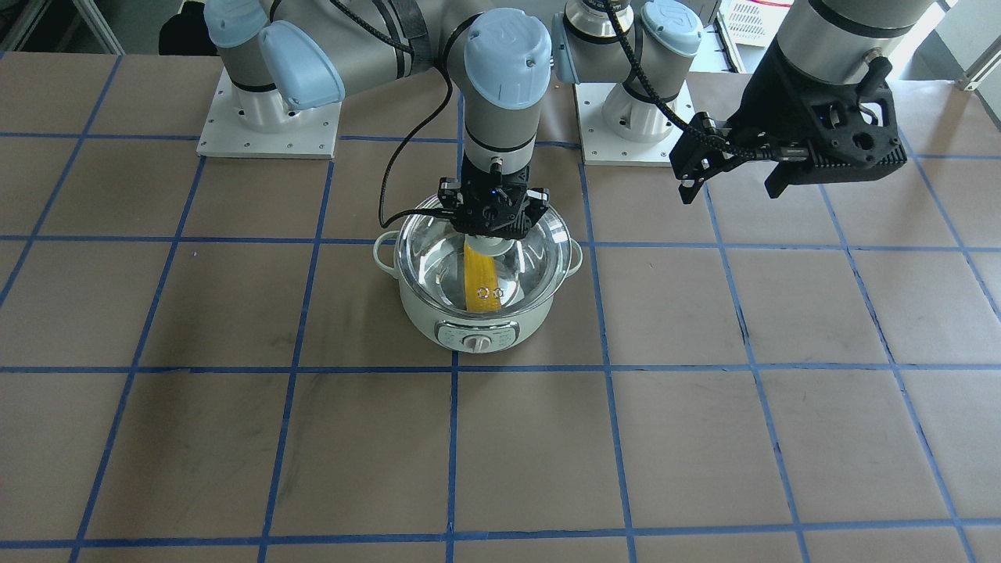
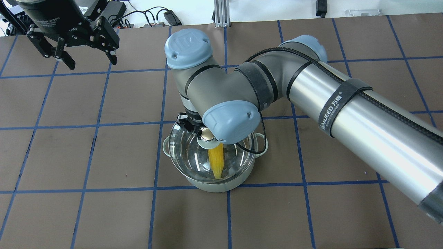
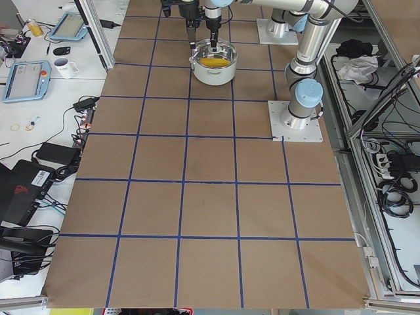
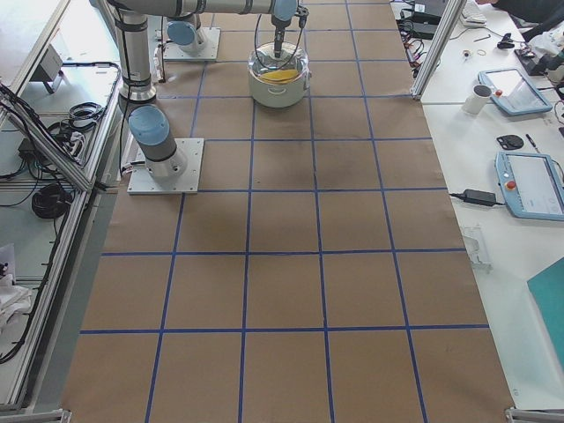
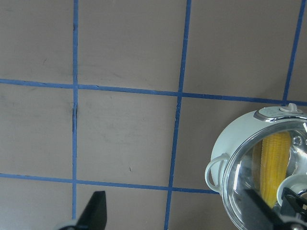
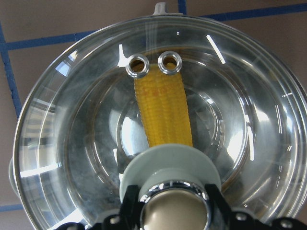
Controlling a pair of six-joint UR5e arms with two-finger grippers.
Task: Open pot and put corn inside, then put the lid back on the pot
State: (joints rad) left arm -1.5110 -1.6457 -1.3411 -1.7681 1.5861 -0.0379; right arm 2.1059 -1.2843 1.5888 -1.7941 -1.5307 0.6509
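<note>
Under glass: corn inside the pot, lid gripped at its knob

Found the pot round, smooth and pale mint-green, with small loop handles and a front dial, standing on the brown table gridded in blue tape; saw the bright yellow, ribbed corn lying across the shiny steel interior, one end hidden behind the lid's pale green centre disc; noted the clear glass dome over the pot's mouth, with two metal-ringed vent holes above the cob; could not tell whether it was fully seated; found the right gripper clamped on the beige-gold knob, black fingers pressed to both sides; saw the left gripper raised well apart from the pot, fingers spread wide and empty, only their tips showing at the left wrist view's bottom edge.
</note>
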